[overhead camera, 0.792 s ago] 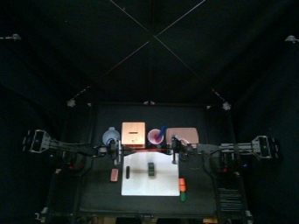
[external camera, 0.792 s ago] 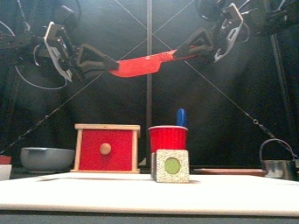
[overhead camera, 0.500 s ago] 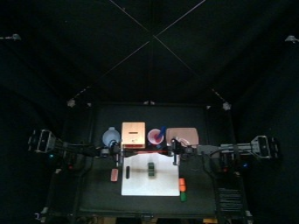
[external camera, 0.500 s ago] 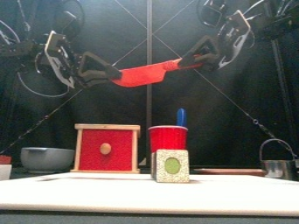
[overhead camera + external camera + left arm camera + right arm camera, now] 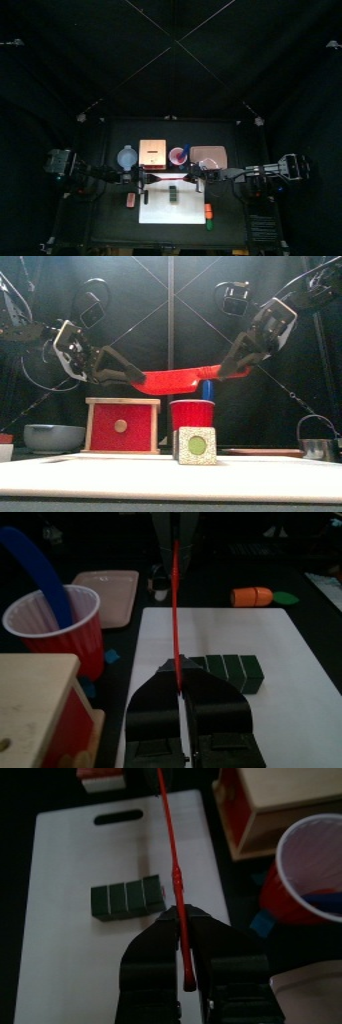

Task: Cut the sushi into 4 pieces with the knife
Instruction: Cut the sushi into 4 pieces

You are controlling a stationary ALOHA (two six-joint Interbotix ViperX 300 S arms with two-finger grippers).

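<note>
Sushi roll: 1 row of dark green blocks, joined. It lies flat near the middle of the white cutting board. Its pale end with a green centre faces 6 o'clock.
Red knife: in the air above the board, running from 9 to 3 o'clock. It is held at both ends and stays straight in the middle. There is a clear gap between it and the roll.
Left gripper: jaws narrow, pinched on the knife's 9 o'clock end.
Right gripper: jaws narrow, pinched on the knife's 3 o'clock end and carried a little higher than the left.
Board edges: bare white shows on every side of the roll, and both wrist views show nothing else lying on the board.
Red cup: at 12 o'clock, just past the board's back edge. It stands upright, with a blue knife rising from it. In the front view this handle overlaps the red blade, but I cannot tell how far apart they are in depth.
Wooden box: at 11 o'clock, just beside the cup, with its red front facing 6 o'clock.
Bowl: blue-grey, at 10 o'clock, beyond the box.
Pink tray: at 1 o'clock, flat, behind the board.
Metal pot with an arched handle: at 3 o'clock, just off the board's edge.
Orange toy: on the black table, just off the board's 4 o'clock edge.
Red toy piece: on the table, just off the 9 o'clock edge.
</note>
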